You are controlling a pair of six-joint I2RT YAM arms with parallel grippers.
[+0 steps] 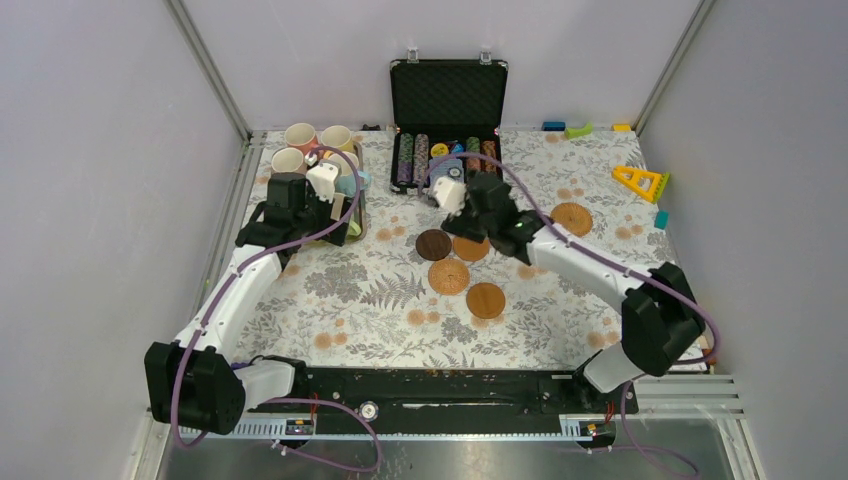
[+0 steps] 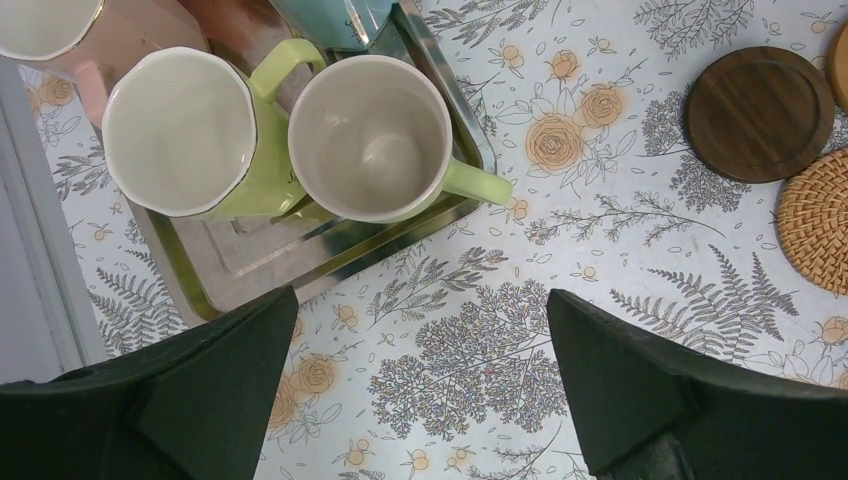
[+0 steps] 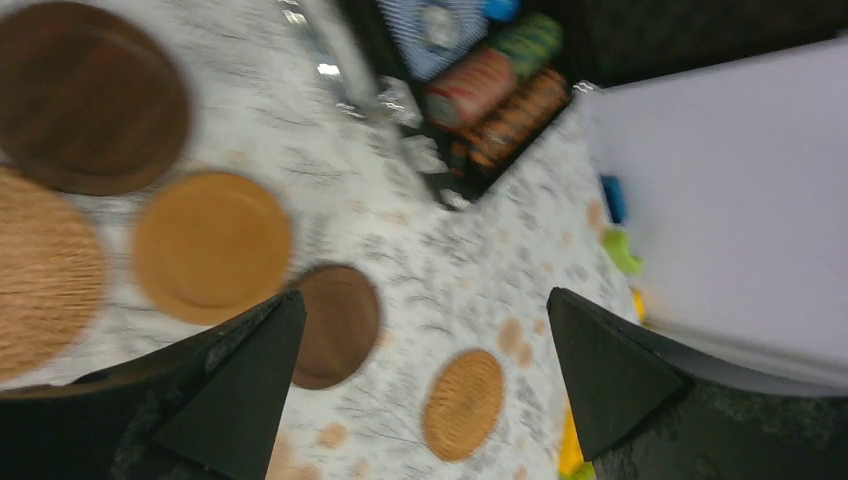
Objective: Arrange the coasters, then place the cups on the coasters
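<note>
A cloth printed with grey ferns and orange roses covers the surface (image 1: 380, 310), which is boxed in by plain grey walls (image 1: 90, 150) on a metal frame (image 1: 210, 70). An open black chip case (image 1: 447, 92) stands at the far edge. Glossy pastel ceramic mugs (image 1: 300, 135) crowd a rectangular silver metal tray (image 2: 250, 268) at the far left. Two pale green mugs (image 2: 180, 130) stand nearest the left claw (image 2: 420, 297), which hovers released beside the tray, grasping nothing. Thin round coasters (image 1: 449, 276) lie flat mid-surface: a smooth dark wooden disc (image 2: 757, 113), a woven rattan disc (image 2: 815, 218) and a plain orange-brown disc (image 3: 212, 247). The right claw (image 3: 425, 300) hangs released above them, empty.
</note>
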